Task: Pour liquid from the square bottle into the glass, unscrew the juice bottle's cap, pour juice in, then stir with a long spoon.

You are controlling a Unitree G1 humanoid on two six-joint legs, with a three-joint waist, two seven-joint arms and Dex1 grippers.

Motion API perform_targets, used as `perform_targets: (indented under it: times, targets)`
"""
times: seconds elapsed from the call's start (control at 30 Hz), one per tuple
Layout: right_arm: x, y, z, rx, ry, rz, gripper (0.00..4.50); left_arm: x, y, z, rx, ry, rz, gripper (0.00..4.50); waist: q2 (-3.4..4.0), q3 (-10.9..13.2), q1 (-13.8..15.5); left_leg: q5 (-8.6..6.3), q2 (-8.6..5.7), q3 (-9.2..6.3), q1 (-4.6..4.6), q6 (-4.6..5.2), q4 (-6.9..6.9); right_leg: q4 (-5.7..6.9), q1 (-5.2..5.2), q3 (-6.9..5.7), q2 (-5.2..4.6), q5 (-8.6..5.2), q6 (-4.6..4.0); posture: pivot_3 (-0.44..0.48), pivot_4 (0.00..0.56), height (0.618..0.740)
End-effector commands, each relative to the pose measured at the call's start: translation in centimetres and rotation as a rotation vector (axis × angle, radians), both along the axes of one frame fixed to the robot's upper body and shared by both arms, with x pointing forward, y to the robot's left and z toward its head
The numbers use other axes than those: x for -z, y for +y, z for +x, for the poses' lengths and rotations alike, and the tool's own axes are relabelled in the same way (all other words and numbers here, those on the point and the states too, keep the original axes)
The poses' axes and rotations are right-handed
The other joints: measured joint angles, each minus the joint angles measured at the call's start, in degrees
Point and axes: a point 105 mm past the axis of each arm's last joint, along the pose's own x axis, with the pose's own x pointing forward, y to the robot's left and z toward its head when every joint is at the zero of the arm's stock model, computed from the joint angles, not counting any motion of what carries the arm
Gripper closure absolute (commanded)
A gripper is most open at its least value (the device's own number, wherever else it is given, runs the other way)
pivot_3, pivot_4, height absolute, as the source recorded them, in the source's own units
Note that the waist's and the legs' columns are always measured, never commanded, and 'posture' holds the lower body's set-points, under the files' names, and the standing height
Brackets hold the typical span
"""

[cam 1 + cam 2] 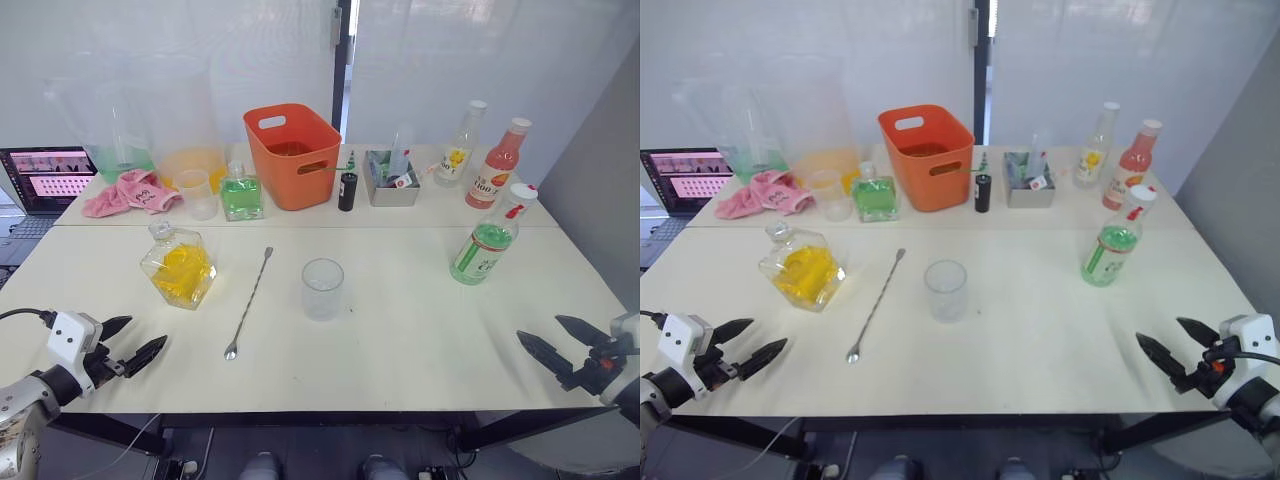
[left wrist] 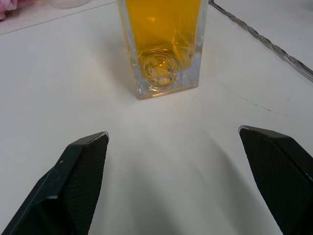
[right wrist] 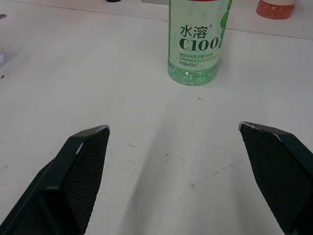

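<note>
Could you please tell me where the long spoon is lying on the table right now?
In the left eye view, the long spoon lies flat on the table, left of centre, between the square bottle and the glass.

Left tool (image 1: 132, 342) and right tool (image 1: 551, 338) low at the near edge, fingers spread, both empty.

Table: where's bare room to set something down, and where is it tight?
Free: the front strip of the table between the left hand and right hand, and the stretch between the glass and juice bottle. Crowded: the back row around the orange bin.
</note>
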Motion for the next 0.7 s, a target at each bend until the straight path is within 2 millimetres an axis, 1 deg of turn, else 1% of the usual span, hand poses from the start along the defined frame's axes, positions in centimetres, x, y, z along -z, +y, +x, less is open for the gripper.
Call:
perform_targets:
  times: [0.03,0.13,0.23,0.33,0.4,0.47,0.53,0.63,0.7]
  targets:
    - [-1.5,0.0,0.7,-0.001,-0.07,0.0,0.02,-1.5,-0.1,0.0,-0.017,-0.058,-0.001,0.0,0.0,0.0,0.0,0.0,0.0,0.0,0.0,0.0,0.0,0.0,0.0,0.0,0.0,0.0,0.0,0.0,0.15,0.739]
    - [-2.2,1.2,1.6,-0.048,-0.096,0.021,0.02,-2.1,-0.9,-0.1,-0.068,-0.105,-0.083,0.0,-0.01,0.0,-0.3,0.0,0.0,0.05,0.01,0.0,0.02,0.0,0.01,0.03,-0.04,0.03,0.01,0.0,0.15,0.739]
    - [-3.1,2.8,2.1,-0.108,-0.117,0.044,0.02,-2.1,-1.9,-0.3,-0.076,-0.117,-0.102,0.0,-0.01,0.0,-0.3,0.0,0.02,0.01,0.01,0.0,0.01,0.04,0.0,0.03,0.01,0.03,0.01,0.0,0.15,0.739]
    - [-4.8,5.8,2.7,-0.247,-0.143,0.067,0.02,-2.7,-2.9,-0.6,-0.111,-0.162,-0.178,0.0,-0.01,0.0,-0.2,0.0,0.0,-0.02,-0.01,0.0,0.01,0.05,0.0,0.02,0.01,0.02,0.02,0.0,0.15,0.739]
    - [-5.5,7.3,2.8,-0.333,-0.14,0.071,0.02,-2.8,-3.1,-0.5,-0.15,-0.177,-0.203,0.0,-0.01,0.0,-0.2,0.0,-0.01,0.0,-0.01,0.0,0.04,0.05,0.01,0.04,0.0,0.04,0.03,0.0,0.15,0.739]
    - [-5.9,8.4,2.7,-0.41,-0.118,0.06,0.02,-3.0,-3.2,-0.4,-0.184,-0.195,-0.176,0.0,-0.02,0.0,-0.1,0.0,0.01,-0.04,0.0,0.0,0.06,0.06,0.02,0.02,0.04,0.04,0.02,0.0,0.15,0.739]
    - [-6.3,9.7,2.4,-0.509,-0.095,0.056,0.02,-3.4,-3.9,-0.2,-0.177,-0.194,-0.182,0.0,-0.08,0.0,0.2,0.0,0.0,-0.03,0.0,0.0,0.07,0.04,0.03,0.01,0.03,0.04,0.03,0.0,0.15,0.739]
    - [-6.8,10.8,2.0,-0.6,-0.076,0.063,0.02,-3.9,-4.6,-0.1,-0.168,-0.191,-0.199,0.0,-0.11,0.0,0.3,0.0,-0.03,-0.04,-0.07,0.0,0.1,0.01,0.03,0.01,0.01,0.04,0.04,0.0,0.15,0.739]
    - [-7.4,12.0,1.6,-0.704,-0.066,0.067,0.02,-4.6,-5.2,0.5,-0.182,-0.178,-0.213,0.0,-0.11,0.0,0.2,0.0,-0.03,-0.05,-0.08,0.01,0.1,0.01,0.02,0.0,0.01,0.04,0.04,0.0,0.15,0.739]
